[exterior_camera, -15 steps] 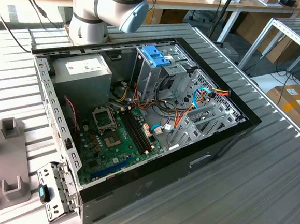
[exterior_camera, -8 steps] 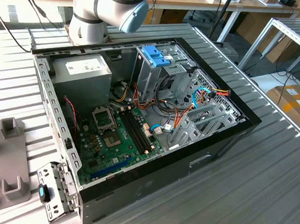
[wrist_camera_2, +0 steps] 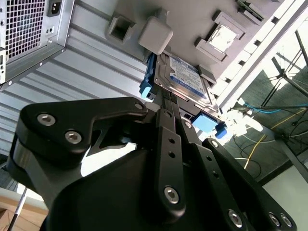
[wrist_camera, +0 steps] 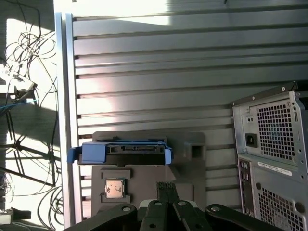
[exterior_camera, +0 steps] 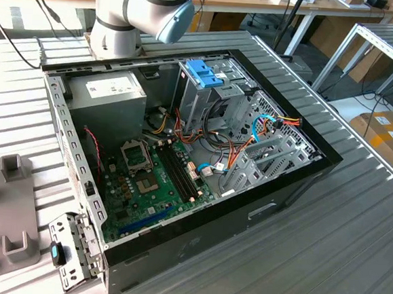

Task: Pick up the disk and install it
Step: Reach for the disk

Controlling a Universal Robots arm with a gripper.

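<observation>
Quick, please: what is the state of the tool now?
The tool is closed and empty; the disk sits apart from it on a grey holder.

disk (wrist_camera_2: 185,77) partly hidden behind claw (wrist_camera_2: 168,105), arm (exterior_camera: 142,10) cut off at edge

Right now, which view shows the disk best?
Second wrist view: the disk stands upright in the grey fixture, with its label face and a blue side rail visible. The first wrist view shows the disk edge-on, with blue rails at both ends.
</observation>
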